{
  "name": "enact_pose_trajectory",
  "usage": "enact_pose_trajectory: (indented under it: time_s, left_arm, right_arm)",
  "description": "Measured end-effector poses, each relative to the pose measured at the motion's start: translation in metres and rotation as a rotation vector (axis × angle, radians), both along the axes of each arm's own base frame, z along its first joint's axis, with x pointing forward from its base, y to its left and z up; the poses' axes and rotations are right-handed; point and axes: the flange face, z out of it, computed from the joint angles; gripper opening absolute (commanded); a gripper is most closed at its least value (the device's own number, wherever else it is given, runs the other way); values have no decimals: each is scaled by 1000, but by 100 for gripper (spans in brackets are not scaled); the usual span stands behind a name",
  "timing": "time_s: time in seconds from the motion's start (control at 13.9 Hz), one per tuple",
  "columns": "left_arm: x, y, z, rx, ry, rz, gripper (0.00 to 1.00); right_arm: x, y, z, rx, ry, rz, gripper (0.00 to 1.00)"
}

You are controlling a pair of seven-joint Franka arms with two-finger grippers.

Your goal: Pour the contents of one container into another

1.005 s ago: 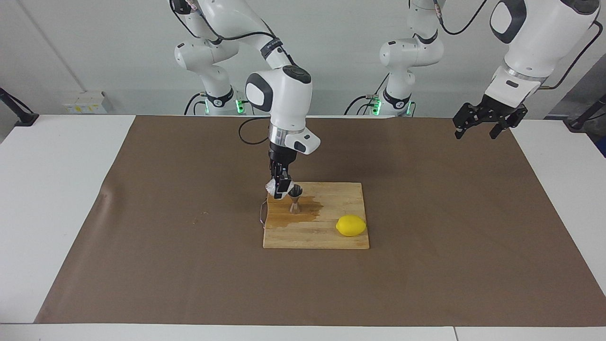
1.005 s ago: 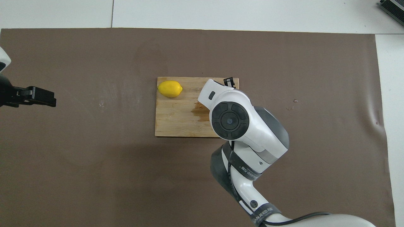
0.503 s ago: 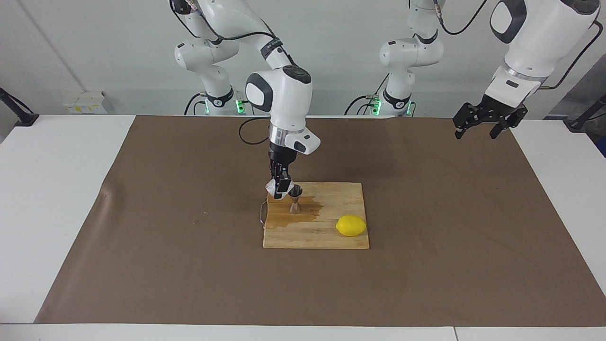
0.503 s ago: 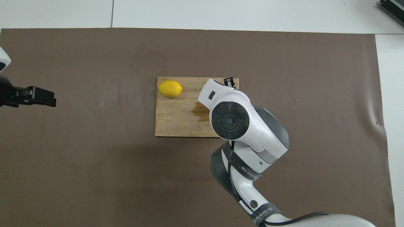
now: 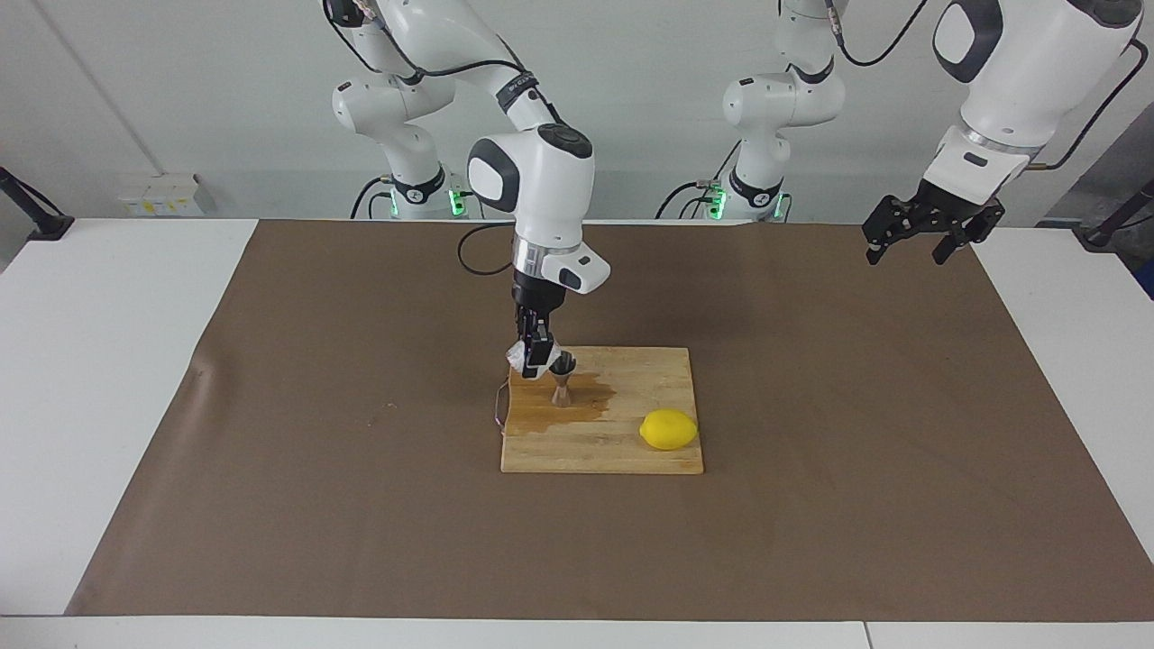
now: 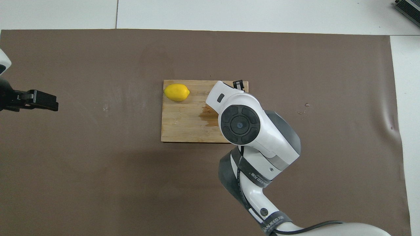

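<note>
On the brown-covered desk (image 5: 811,451), my right gripper (image 5: 534,353) clamps the tilted glass cup (image 5: 518,358) over the jigger (image 5: 562,383), mid-frame on the wet board (image 5: 622,451). I'd tip slowly, lip centred over its mouth. The left gripper (image 5: 911,236) waits released, upper right.

Both views are bright and evenly lit by soft, diffuse light from above, with no hard-edged shadows. The matte brown paper sheet (image 5: 811,451) shows only faint, blurred dark patches, one near the pale wooden cutting board (image 5: 622,451) and a broader one under the white right robot arm (image 6: 259,131) in the overhead view. That arm's glossy shell carries mild highlights. The oval yellow lemon (image 5: 668,429) casts a thin soft shadow. A darker patch marks the board. Focus is sharp throughout; edges show little distortion, and small items look slightly soft.
</note>
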Motion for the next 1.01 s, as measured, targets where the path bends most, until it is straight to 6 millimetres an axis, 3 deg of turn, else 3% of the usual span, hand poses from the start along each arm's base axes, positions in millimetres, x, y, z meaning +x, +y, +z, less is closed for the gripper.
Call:
enact_pose_trajectory:
  time_s: [0.29,0.57,1.01]
  left_arm:
    - [0,0,0,0,0,0,100]
    - [0,0,0,0,0,0,100]
    - [0,0,0,0,0,0,100]
  right_arm:
    - [4,-7,10,45,-5,-29,46]
    - [14,-31,28,126,2,-101,47]
    - [37,-105,56,331,74,-156,47]
